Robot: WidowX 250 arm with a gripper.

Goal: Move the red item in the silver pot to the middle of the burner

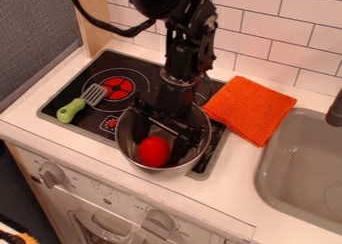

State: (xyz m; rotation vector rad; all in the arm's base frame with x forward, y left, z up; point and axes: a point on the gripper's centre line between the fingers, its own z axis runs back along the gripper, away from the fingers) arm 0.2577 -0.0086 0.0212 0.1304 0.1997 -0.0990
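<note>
The gripper (159,144) is low inside the silver pot (163,172), its fingers spread apart. One finger stands at the upper left of the red item (154,152), the other just to its right; whether either touches it I cannot tell. This red, rounded item lies in the pot toward the near side. The pot stands on the front right part of the black stove. At the stove's left, the burner (117,88) shows red inside a thin ring.
A spatula (72,111) with a green handle lies on the stove's left, its slotted head by the red burner. An orange cloth (250,109) lies right of the pot, beside the grey sink (294,163). White tiles (267,38) rise behind.
</note>
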